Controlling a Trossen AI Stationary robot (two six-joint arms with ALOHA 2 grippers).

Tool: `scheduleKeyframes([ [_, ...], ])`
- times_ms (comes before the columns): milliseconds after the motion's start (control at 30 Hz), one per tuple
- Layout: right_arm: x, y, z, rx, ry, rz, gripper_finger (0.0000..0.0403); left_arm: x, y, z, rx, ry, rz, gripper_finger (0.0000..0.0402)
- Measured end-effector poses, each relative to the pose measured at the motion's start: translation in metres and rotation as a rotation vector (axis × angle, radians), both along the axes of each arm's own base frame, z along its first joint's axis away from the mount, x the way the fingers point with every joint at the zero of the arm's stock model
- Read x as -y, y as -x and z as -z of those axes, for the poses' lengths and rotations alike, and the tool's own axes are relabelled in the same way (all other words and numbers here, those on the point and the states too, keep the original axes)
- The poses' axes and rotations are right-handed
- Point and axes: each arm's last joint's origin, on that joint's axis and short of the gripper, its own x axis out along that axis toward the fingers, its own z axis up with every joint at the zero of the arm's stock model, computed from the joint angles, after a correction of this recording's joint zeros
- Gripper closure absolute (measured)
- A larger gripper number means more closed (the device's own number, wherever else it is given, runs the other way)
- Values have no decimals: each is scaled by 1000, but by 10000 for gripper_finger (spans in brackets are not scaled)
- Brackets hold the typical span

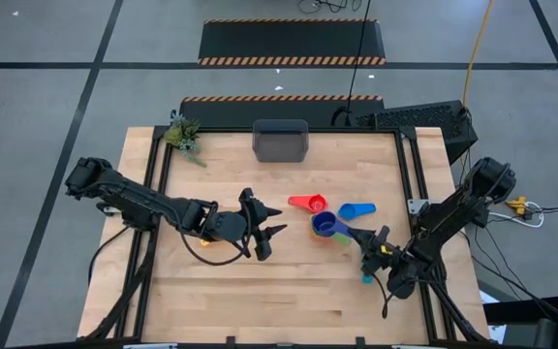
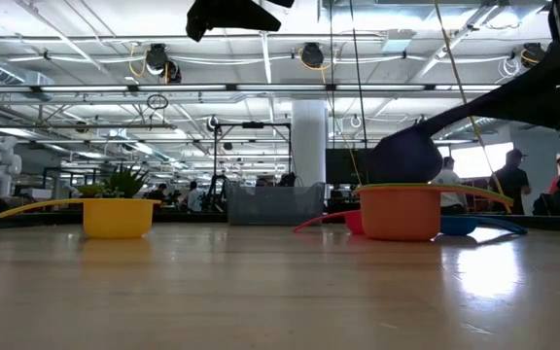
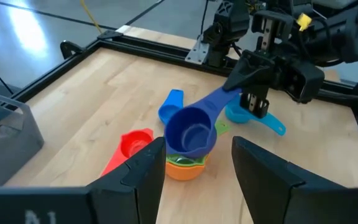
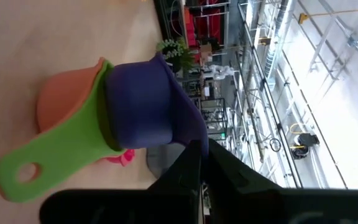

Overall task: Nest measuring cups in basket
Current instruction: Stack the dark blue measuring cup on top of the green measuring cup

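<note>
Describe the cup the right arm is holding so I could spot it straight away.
Look at the wooden table, right of centre, where several coloured cups cluster. There the right end effector is shut on the handle of the dark blue cup. It is the one sitting on top of a stack, above a green cup and an orange cup.

left gripper: I see its fingers spread — poised mid-bench, holding nothing
right gripper: fingers pinched on the dark blue cup's handle
dark blue cup: sits atop a small stack
red cup: just beside the stack
blue cup: nearby too
basket: far edge of bench — well apart
plant: far left corner
</note>
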Motion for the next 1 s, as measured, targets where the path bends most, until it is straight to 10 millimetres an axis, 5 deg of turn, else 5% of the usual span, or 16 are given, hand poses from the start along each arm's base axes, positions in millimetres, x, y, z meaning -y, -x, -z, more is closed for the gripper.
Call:
scheduleKeyframes([
  [1000,10,-1,8,-2,-66,-6,388,0,0,0,3,0,1,215],
])
